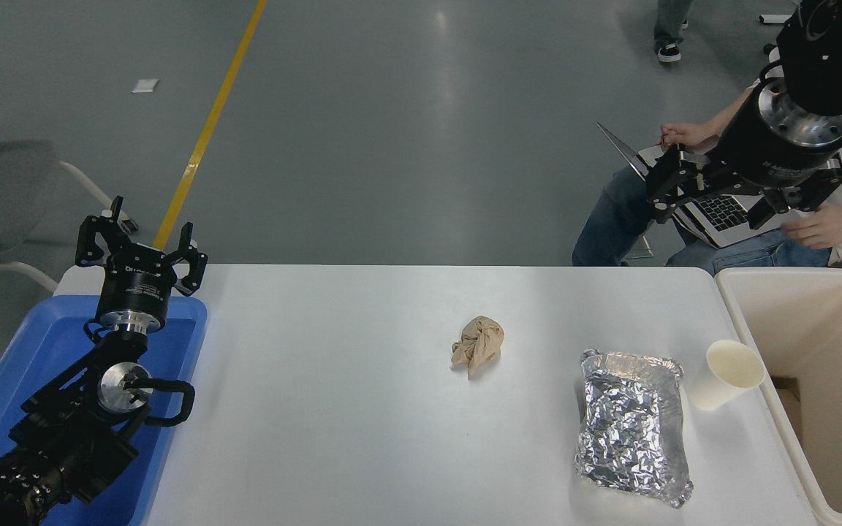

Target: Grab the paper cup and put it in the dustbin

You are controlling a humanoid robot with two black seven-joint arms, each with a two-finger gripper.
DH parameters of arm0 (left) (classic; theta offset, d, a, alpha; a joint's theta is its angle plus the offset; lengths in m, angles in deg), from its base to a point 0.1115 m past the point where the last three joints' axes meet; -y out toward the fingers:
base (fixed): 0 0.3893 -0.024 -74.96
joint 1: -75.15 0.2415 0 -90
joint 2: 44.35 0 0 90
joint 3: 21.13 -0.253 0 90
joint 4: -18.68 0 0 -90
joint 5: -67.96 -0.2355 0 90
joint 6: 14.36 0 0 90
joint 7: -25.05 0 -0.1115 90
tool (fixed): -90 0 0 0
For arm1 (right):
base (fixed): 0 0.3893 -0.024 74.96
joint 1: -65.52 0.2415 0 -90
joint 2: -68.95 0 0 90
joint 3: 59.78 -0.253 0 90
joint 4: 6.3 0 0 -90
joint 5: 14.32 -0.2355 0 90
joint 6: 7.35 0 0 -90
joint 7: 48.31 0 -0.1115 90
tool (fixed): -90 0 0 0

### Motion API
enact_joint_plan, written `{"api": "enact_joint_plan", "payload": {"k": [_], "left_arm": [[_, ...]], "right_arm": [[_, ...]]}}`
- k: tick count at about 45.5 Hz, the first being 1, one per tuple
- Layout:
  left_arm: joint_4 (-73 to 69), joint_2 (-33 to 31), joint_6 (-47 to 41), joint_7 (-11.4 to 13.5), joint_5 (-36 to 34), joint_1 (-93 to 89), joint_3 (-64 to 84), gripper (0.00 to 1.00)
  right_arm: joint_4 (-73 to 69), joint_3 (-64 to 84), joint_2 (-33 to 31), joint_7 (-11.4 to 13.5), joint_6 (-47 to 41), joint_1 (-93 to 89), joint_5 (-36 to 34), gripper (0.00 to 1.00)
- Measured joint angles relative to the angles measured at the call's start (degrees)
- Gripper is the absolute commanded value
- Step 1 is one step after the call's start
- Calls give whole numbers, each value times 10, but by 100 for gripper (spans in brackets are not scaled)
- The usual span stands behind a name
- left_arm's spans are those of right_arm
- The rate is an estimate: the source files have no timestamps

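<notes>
reaching down from up high, the right claw (713, 191), spread wide, should straddle the upright paper cup (726, 375) squarely without knocking it toward the foil tray (633, 427).

Cut off by the right and bottom edges: dustbin (735, 307). Cropped at the lower left: blue tray (33, 343), partly hidden under the left arm. Right pincer (666, 191) fingers too dark against the laptop (721, 215) to read. Seated person (684, 135) mostly hidden behind that arm.

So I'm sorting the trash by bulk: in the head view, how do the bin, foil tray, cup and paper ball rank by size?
1. Bin
2. Foil tray
3. Cup
4. Paper ball, looking close to the cup in size
</notes>
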Motion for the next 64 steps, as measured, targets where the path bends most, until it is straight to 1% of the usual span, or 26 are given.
{"api": "enact_joint_plan", "payload": {"k": [64], "left_arm": [[0, 0, 0, 0, 1, 0, 0, 99]], "right_arm": [[0, 1, -5, 0, 0, 15, -1, 100]]}}
